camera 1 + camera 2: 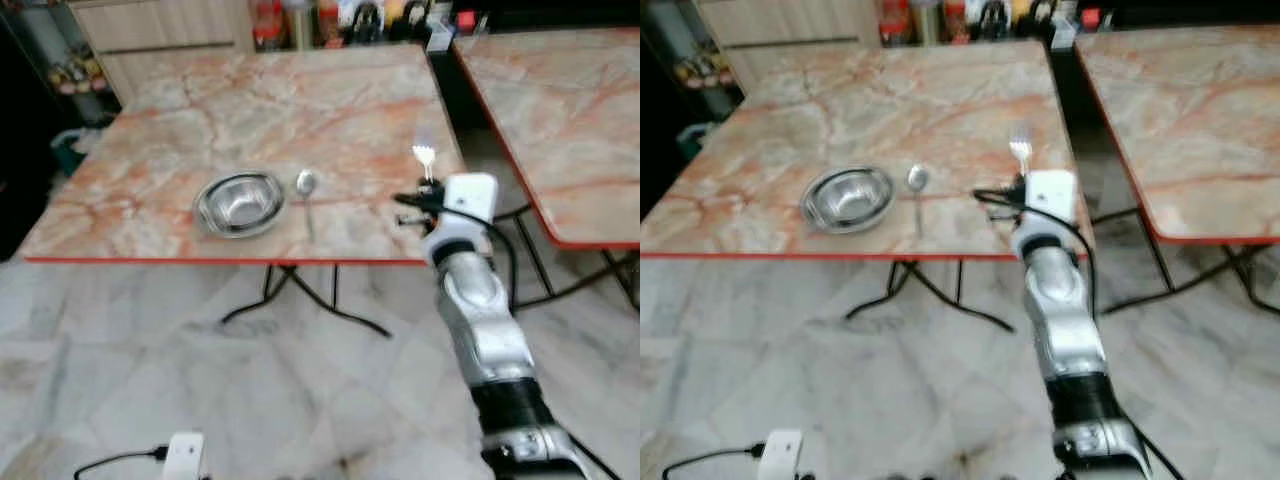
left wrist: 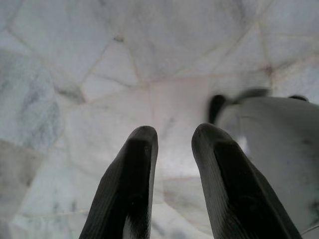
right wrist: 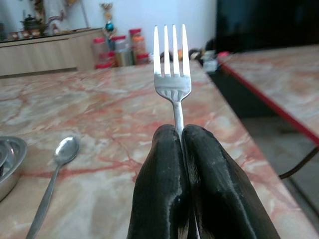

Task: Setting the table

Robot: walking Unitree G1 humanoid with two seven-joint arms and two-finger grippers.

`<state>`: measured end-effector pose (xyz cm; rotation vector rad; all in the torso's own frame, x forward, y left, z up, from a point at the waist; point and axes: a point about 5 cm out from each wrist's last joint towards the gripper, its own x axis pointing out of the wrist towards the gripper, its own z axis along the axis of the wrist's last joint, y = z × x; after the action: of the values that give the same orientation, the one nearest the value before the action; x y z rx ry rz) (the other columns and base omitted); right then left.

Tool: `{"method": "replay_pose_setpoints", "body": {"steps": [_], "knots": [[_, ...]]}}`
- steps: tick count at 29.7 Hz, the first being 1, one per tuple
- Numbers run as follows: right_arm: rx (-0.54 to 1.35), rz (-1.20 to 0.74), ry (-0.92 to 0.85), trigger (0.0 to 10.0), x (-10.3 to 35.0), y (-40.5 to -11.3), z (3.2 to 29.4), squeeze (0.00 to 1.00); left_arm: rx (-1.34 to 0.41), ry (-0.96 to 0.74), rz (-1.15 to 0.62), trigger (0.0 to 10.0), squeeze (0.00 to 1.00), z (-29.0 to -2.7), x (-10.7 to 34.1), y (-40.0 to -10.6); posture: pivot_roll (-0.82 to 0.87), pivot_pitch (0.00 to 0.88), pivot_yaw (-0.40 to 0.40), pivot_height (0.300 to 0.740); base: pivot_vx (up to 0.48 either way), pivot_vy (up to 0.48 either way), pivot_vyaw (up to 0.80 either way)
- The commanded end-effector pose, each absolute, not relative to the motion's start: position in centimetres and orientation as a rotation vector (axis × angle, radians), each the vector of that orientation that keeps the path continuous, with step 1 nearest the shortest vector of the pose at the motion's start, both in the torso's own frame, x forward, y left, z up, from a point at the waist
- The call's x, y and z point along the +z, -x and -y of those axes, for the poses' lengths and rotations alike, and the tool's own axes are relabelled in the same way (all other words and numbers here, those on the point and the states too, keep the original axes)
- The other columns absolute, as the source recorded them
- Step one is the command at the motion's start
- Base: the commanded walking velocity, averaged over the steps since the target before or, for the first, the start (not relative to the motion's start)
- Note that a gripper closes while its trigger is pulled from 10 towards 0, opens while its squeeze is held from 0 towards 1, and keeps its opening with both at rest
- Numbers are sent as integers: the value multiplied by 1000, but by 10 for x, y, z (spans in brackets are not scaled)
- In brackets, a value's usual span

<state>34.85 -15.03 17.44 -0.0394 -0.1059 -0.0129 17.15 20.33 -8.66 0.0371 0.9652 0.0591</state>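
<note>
Right gripper (image 3: 182,137) was clamped on the fork (image 3: 172,74): both black fingers (image 3: 159,179) pressed together on the handle, tines sticking out past the tips and pointing away from the wrist. In the left eye view the gripper (image 1: 425,190) sat right of centre, over the near right part of the table (image 1: 250,110), with the fork head (image 1: 424,156) just beyond it. Silver right arm (image 1: 485,330) ran from the lower right of the frame up to the table edge.

Spoon (image 1: 306,195) lay flat on the table just left of centre, bowl end away from the robot, handle toward the near edge. Steel bowl (image 1: 238,203) sat just left of the spoon, close beside it but not touching, upright. Fork was well right of the spoon.

Second table (image 1: 560,110) filled the upper right, separated from the first by a dark gap.

Left gripper (image 2: 172,144) pointed down at the marble floor (image 2: 99,59), fingers (image 2: 134,174) apart, holding nothing.

White device with a cable (image 1: 183,455) on the left gripper's wrist, lower left.
</note>
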Motion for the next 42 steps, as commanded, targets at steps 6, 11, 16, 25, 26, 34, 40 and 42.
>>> {"method": "replay_pose_setpoints", "body": {"steps": [6,11,16,25,26,34,40,42], "knots": [[14,139,30,10000,182,-349,141,0,54,-83,-976,10000,0,-211,-87,-168,2,109,46,740,0,0,0],[16,139,31,10000,182,-350,141,0,70,-77,-969,10000,0,-217,-85,-170,5,117,46,740,0,0,0],[18,138,31,10000,182,-350,140,0,77,-78,-967,10000,0,-224,-83,-170,7,120,47,740,0,0,0],[19,123,36,10000,179,-350,140,0,77,-81,-962,10000,0,-222,-84,-170,8,123,46,740,219,0,0],[18,123,36,10000,179,-350,140,0,77,-80,-962,10000,0,-222,-84,-170,8,123,46,740,319,0,0],[19,101,54,10000,175,-349,141,0,70,-86,-961,10000,0,-220,-84,-170,2,122,48,740,358,0,0],[17,92,62,10000,173,-349,144,0,66,-87,-963,10000,0,-220,-84,-169,-2,114,47,740,365,0,0],[17,91,63,10000,173,-349,144,0,65,-87,-963,10000,0,-220,-84,-169,-6,109,46,740,364,0,0]]}}
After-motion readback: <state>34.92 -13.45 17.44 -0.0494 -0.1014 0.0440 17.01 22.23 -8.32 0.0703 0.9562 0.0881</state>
